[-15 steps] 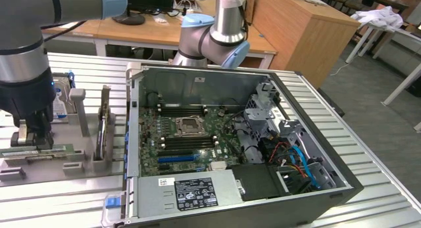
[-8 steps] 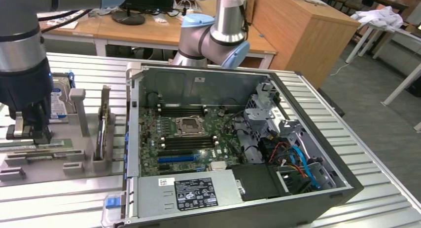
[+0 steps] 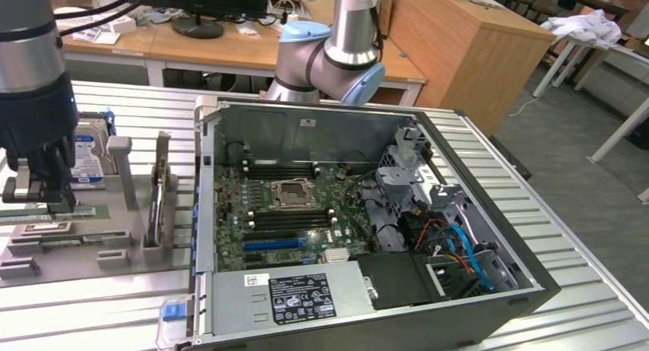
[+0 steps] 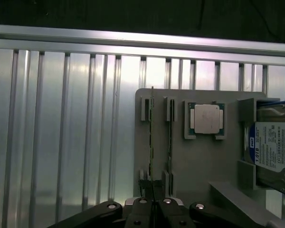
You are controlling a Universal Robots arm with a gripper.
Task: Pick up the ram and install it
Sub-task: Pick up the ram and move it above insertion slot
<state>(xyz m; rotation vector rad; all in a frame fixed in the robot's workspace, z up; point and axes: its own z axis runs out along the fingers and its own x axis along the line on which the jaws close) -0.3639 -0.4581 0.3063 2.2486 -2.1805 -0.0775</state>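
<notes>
The hard drive [image 4: 274,142] sitting in the grey tray [image 4: 180,161] is showing a white-and-blue label reading "WD" and "1.0TB", printed sideways. The black label on the power supply [image 3: 301,296] is carrying print too small to read.

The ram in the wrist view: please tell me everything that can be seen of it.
The ram shows edge-on: a long, very thin stick, dark greenish, with small dark parts along it. It is held on its edge above the slots of the grey holder. The gripper, shut, pinches it near the middle.
</notes>
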